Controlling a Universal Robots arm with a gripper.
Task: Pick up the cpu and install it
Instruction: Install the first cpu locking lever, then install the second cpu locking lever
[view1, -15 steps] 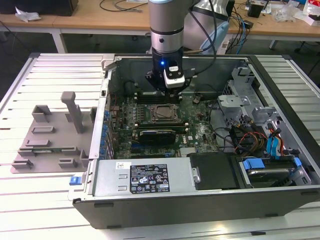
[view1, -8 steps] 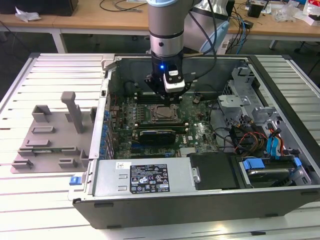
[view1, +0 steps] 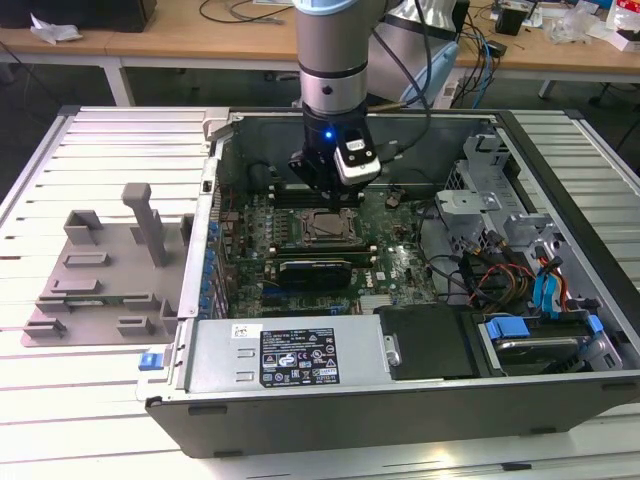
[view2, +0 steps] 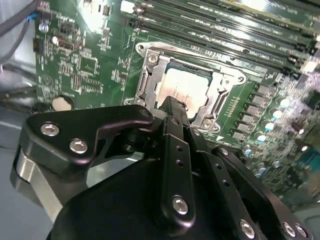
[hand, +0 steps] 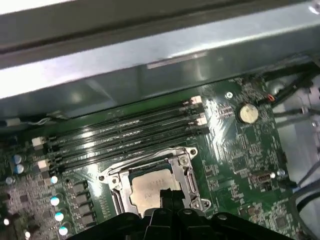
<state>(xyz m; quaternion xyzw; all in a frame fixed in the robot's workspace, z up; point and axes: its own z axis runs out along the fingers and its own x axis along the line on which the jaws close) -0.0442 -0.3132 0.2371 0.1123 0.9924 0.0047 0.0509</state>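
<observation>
The small flat square cpu with a silver-grey metal top (view2: 186, 89) lies seated in the metal socket frame (view2: 148, 79) on the green motherboard (view2: 95, 65), inside the open grey computer case (view1: 330, 400). In both wrist views the black gripper (view2: 172, 107) hangs directly above it, its fingers (hand: 167, 196) pressed together with nothing between them, tips just over the chip's near edge. In the exterior view the silver-grey arm (view1: 333, 60) descends vertically from twelve o'clock, and a grey plastic tray (view1: 100, 270) sits at nine o'clock outside the case.
</observation>
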